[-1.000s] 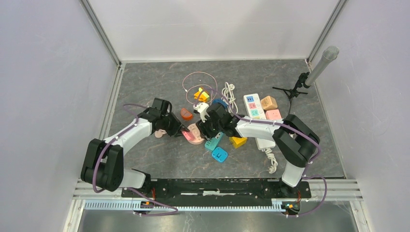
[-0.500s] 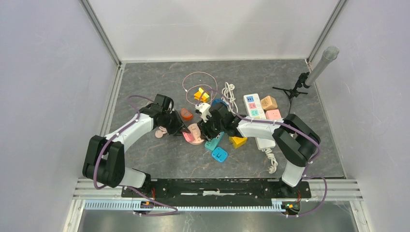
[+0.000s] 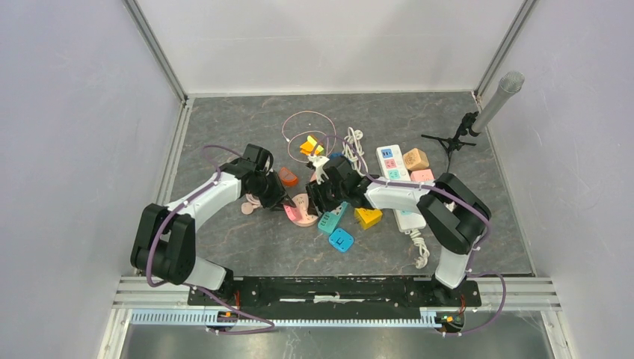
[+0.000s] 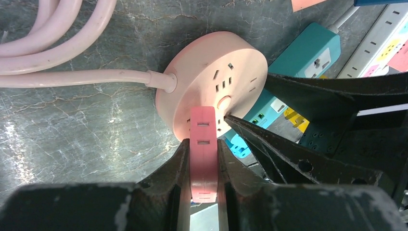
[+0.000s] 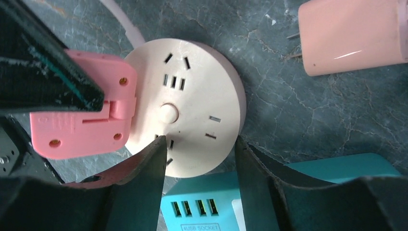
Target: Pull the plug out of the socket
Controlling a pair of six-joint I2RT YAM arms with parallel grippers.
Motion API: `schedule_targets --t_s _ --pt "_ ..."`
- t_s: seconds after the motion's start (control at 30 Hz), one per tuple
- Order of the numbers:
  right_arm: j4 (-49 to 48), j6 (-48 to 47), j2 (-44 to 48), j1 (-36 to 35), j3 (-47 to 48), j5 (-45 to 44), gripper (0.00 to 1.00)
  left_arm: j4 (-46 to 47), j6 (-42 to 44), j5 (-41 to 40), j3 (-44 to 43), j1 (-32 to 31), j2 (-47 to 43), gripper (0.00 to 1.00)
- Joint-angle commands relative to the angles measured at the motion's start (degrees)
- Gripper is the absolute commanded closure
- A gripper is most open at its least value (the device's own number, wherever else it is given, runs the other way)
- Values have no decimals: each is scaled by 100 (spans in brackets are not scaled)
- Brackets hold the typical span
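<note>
A round pale-pink socket [image 4: 216, 79] lies flat on the grey floor, its pink cord [image 4: 72, 77] running off to the left. My left gripper [image 4: 203, 154] is shut on a flat pink plug [image 4: 203, 134] whose far end meets the socket's near rim. Whether its prongs are still in is hidden. My right gripper [image 5: 199, 154] is open, with its fingertips [image 5: 156, 156] resting on the socket [image 5: 192, 101] beside the plug [image 5: 82, 125]. In the top view both grippers meet over the socket [image 3: 303, 212] at the middle of the floor.
A teal USB socket strip [image 5: 211, 202] lies just under my right gripper and a pink adapter [image 5: 351, 36] lies beyond the socket. A blue cube [image 3: 341, 239], yellow block [image 3: 368, 218], white power strip [image 3: 392, 164] and microphone stand [image 3: 478, 116] are to the right.
My left gripper has turned a little in place, still holding the plug. My right gripper has stayed on the socket.
</note>
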State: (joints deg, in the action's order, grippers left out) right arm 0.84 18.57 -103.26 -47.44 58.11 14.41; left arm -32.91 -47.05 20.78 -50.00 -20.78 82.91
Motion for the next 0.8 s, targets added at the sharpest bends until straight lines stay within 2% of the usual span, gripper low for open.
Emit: schedule_targets --t_s 0.0,0.2,0.4,0.77 --pt "-364 625 -309 -83 494 11 42 398 -66 825 -290 -120 125 98" --pt "757 61 -624 -281 1094 -528 47 469 -351 1354 -545 -66 202 98" --pt "1361 -503 -776 -416 1058 -786 51 521 -612 1684 -823 -10 240 98" --pt "1377 -857 -700 -424 852 -801 53 1134 -1405 2208 -528 295 -44 98"
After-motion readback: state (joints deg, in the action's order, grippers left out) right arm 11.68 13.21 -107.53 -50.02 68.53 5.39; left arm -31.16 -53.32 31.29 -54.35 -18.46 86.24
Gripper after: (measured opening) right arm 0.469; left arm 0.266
